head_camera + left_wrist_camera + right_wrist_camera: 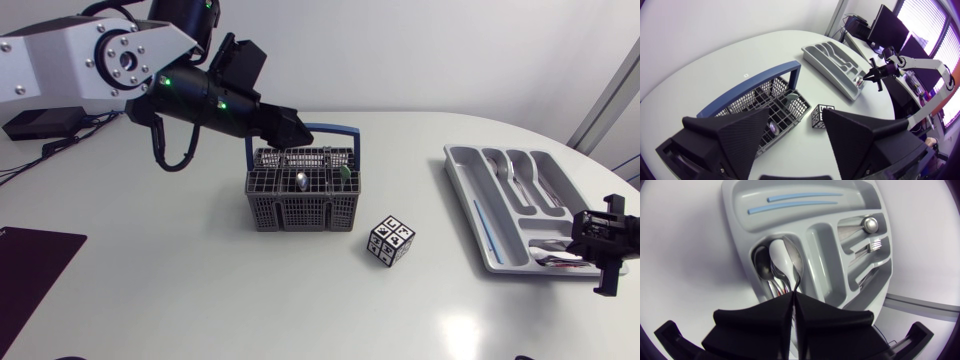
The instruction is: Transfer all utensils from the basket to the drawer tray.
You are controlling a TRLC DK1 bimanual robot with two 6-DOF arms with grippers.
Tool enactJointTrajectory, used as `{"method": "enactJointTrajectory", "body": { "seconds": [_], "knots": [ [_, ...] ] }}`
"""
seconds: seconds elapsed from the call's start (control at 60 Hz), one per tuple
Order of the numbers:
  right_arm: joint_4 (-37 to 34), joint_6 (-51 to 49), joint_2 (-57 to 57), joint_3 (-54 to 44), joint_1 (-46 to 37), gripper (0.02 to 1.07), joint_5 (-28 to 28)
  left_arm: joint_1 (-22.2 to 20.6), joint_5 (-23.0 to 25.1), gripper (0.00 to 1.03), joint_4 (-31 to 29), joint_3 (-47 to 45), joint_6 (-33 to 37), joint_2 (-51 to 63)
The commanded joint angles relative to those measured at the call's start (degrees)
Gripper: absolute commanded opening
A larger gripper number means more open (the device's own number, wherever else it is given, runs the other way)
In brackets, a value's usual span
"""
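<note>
At the far left a dark mat [30,268] lies at the edge of the table [200,300], well apart from everything else. The left arm comes in above it. Its left gripper [292,130] hangs over the rear rim of the basket [303,208], fingers spread wide with nothing between them. The blue handle [340,127] arches across the basket just ahead of those fingers. An upright spoon [300,181] stands in a middle compartment of the basket, bowl up, long axis near vertical. It sits below and a little ahead of the spread fingers, clear of both (the grid walls hide its handle). Right of the basket, a marker cube [391,241] rests apart from it.

Further right lies the drawer tray [466,190]. The right gripper [585,240] is at the tray's front right corner, fingers pressed together on the handle of a held spoon [792,257]. Its bowl points away from the gripper. Its long axis runs straight out from the fingertips, across the tray's width toward the long compartment with blue strips [800,202]. The bowl hangs over a compartment where other spoons [762,265] lie. A fork [875,245] lies in a neighbouring compartment.
</note>
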Motion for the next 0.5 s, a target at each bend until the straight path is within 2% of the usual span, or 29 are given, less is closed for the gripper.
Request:
{"method": "enactJointTrajectory", "body": {
  "seconds": [0.0,0.1,0.2,0.25,0.283,0.483],
  "knots": [
    [1.6,-4.0,2.1,-0.8,-1.3,0.07,0.7,0.6,-0.2,0.75,0.6,-1.9,-2.0,1.6],
    [4.1,-4.7,3.6,-1.3,-2.1,0.10,1.0,0.4,-1.3,0.74,0.8,-2.9,-2.3,2.1],
    [6.3,-5.0,3.6,-2.4,-2.9,0.44,1.1,0.1,-1.9,0.74,1.2,-4.2,-3.2,2.2],
    [7.4,-4.9,3.4,-2.9,-3.1,0.57,1.4,-0.1,-2.7,0.74,1.3,-4.6,-3.5,2.2],
    [8.2,-4.8,2.9,-3.4,-3.1,0.62,1.3,0.0,-2.8,0.74,1.3,-4.8,-3.7,2.2],
    [7.5,0.0,-1.3,-4.0,-3.1,0.78,0.9,-1.0,-4.9,0.74,1.3,-5.6,-3.9,2.9]
  ]
}}
